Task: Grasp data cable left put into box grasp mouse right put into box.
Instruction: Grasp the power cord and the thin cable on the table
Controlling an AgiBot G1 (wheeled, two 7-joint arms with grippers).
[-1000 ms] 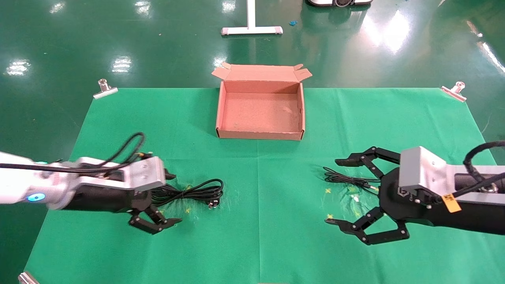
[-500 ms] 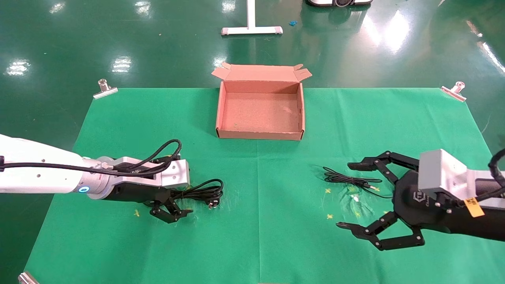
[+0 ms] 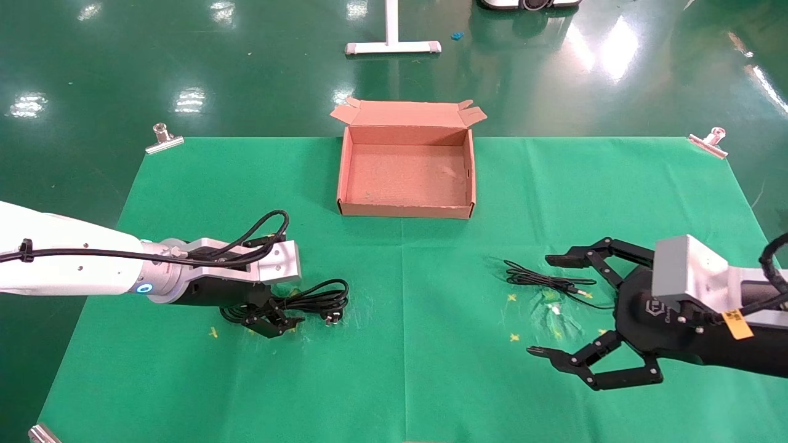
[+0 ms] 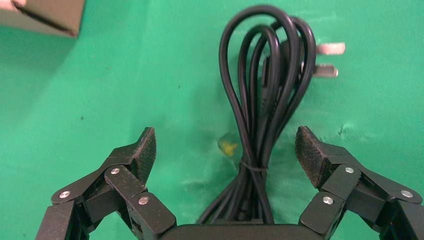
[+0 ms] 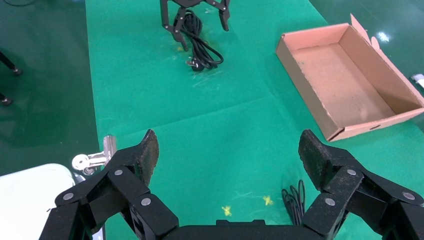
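Data cable (image 3: 311,299): black coil tied at the middle, lying on the green cloth (image 3: 400,369) on the robot's left side, plug end toward the centre; its near half is hidden under the left gripper (image 3: 274,317) in the head view. Left wrist view shows the coil (image 4: 262,115) between the two pads, fingers (image 4: 142,150) spread wide on either side and not touching it. Mouse: body not visible in any view; only a thin black cord (image 3: 542,280) lies on the cloth, running toward the right gripper (image 3: 557,307), whose housing covers whatever lies beyond. Right gripper: fingers spread wide, high above the cloth on the right side. Box (image 3: 406,211): brown cardboard, open, at the far centre of the cloth, well apart from both grippers. Change since half a second ago: left gripper has dropped slightly lower over the coil; right gripper almost unchanged; cable, cord and box unmoved.
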